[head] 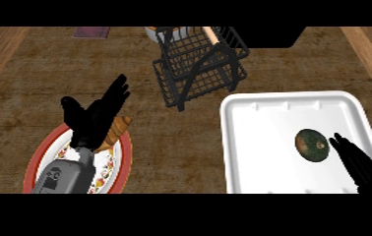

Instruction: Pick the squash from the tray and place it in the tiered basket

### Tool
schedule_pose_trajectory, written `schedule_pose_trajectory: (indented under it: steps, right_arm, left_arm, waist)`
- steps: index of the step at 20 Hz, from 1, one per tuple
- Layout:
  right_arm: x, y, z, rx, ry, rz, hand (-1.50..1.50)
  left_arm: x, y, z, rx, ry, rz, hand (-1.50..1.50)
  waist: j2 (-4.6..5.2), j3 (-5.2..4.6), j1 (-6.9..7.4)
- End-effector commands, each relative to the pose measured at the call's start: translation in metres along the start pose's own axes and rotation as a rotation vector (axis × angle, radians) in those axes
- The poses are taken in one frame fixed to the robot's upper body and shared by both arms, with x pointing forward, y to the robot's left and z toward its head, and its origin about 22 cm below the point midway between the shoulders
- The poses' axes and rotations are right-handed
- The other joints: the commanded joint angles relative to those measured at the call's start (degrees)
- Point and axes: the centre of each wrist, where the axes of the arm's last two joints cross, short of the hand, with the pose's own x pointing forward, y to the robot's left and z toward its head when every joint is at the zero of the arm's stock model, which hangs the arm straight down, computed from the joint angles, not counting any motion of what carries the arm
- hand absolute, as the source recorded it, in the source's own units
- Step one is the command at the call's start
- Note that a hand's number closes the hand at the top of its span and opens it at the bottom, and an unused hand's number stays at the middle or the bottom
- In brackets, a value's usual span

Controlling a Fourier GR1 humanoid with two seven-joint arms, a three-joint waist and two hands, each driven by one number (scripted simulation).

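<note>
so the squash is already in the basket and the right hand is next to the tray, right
Not quite. The head view shows the squash still lying on the white tray, not in the basket. The right hand is over the tray, beside the squash.

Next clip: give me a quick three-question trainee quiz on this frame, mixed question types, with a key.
1. True or false: the squash already lies in the tiered basket.
2. Which hand is nearest the squash? A) left hand B) right hand
3. Fill in: the left hand shows above a red-rimmed ____, which holds a piece of bread.

Key
1. False: it lies on the white tray.
2. B: the right hand's straight fingers are just right of the squash, not curled round it.
3. plate.
</note>
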Motion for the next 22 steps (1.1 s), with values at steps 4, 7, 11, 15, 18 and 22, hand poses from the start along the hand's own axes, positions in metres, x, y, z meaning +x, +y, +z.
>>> schedule_pose_trajectory:
  steps: [4, 7, 11, 15, 18, 22]
  right_arm:
    - [-0.033, 0.020, -0.015, -0.051, 0.033, -0.004, -1.50]
    - [-0.040, 0.026, -0.010, -0.051, 0.026, -0.006, -1.50]
    - [-0.033, 0.013, -0.029, -0.047, 0.003, -0.048, -1.50]
    - [-0.025, 0.029, -0.044, -0.048, 0.006, -0.054, -1.50]
    - [-0.023, 0.015, -0.046, -0.039, 0.016, -0.062, -1.50]
    - [-0.026, 0.050, -0.073, -0.035, 0.027, -0.068, -1.50]
  left_arm:
    - [0.011, 0.019, -0.008, -0.014, -0.014, 0.003, 0.00]
    - [0.004, 0.009, 0.001, 0.018, -0.012, -0.009, 0.00]
    - [0.005, 0.025, 0.005, -0.007, -0.024, -0.001, 0.00]
    - [0.009, 0.009, -0.005, -0.018, -0.016, 0.017, 0.00]
    - [-0.002, 0.005, 0.004, -0.011, -0.007, 0.023, 0.00]
    - [0.008, 0.005, -0.009, -0.017, 0.001, 0.015, 0.00]
  waist:
    - [0.04, 0.00, 0.05]
    - [0.00, 0.00, 0.07]
    - [0.00, -0.01, 0.18]
    - [0.04, -0.01, 0.16]
    - [0.02, -0.02, 0.14]
    - [0.10, 0.00, 0.29]
